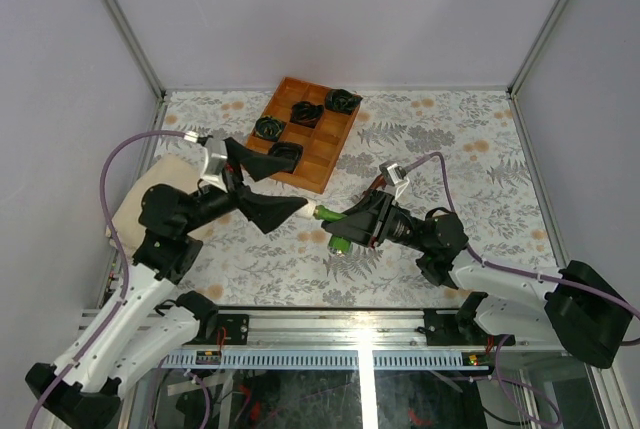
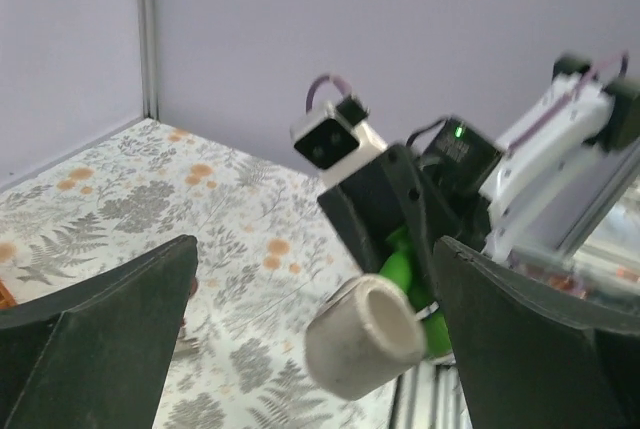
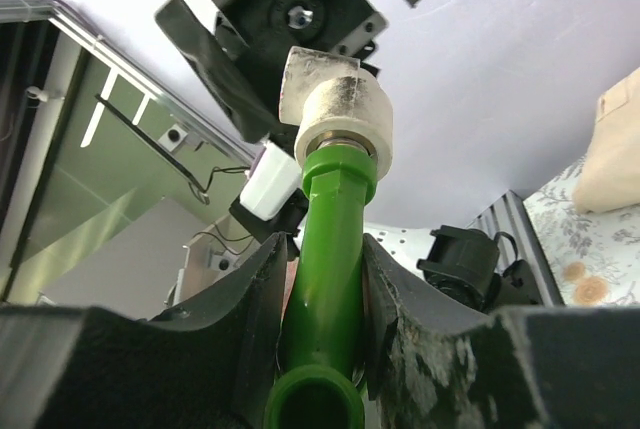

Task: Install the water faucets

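From above, the green faucet [image 1: 341,244] is clamped in the right jaws over the surface [image 1: 450,139], its white fitting [image 1: 322,211] near the left jaws, spread wide and empty. From the left wrist, the fitting [image 2: 362,334] is framed between them. From the right wrist, it is seen capping the faucet [image 3: 330,259]; a steady grip is advised.

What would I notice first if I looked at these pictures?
The bright green faucet, squeezed in the right hand above the middle of the table, with a whitish piece on its tip. Beside that tip the left hand stands wide open. Behind them sits a wooden tray of black-and-green coils.
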`<state>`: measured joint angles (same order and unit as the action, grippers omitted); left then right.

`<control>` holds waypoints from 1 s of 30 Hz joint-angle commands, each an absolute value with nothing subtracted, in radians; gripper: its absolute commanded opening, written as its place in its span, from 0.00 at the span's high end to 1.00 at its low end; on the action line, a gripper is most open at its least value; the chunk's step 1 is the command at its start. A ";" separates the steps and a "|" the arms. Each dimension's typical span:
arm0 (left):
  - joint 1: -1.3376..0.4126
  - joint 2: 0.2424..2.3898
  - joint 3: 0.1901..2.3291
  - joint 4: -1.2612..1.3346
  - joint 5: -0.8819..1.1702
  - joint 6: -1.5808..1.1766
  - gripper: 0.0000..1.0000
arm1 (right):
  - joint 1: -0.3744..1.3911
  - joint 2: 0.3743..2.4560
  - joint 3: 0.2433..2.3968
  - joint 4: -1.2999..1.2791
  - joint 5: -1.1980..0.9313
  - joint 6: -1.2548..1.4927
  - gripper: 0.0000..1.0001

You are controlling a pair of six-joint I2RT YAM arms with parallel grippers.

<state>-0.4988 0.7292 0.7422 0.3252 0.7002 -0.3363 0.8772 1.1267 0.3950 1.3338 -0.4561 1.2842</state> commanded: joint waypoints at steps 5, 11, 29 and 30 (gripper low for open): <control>-0.503 0.683 0.827 0.165 0.565 -0.638 0.00 | 0.882 1.082 0.446 1.327 -0.412 1.166 1.00; -0.503 0.765 1.037 -0.266 0.380 -0.669 0.00 | 0.882 1.070 0.453 1.288 -0.411 1.097 1.00; -0.503 0.799 1.104 -0.473 0.543 -0.654 0.10 | 0.881 1.054 0.471 1.274 -0.419 1.073 1.00; -0.503 0.793 1.098 -0.457 0.572 -0.636 0.10 | 0.882 1.053 0.470 1.274 -0.418 1.073 1.00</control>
<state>-0.4988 0.8185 1.1168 -0.4931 0.4911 -0.7074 0.8772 1.0813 0.4122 1.1717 -0.4286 1.0698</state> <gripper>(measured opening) 0.896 0.388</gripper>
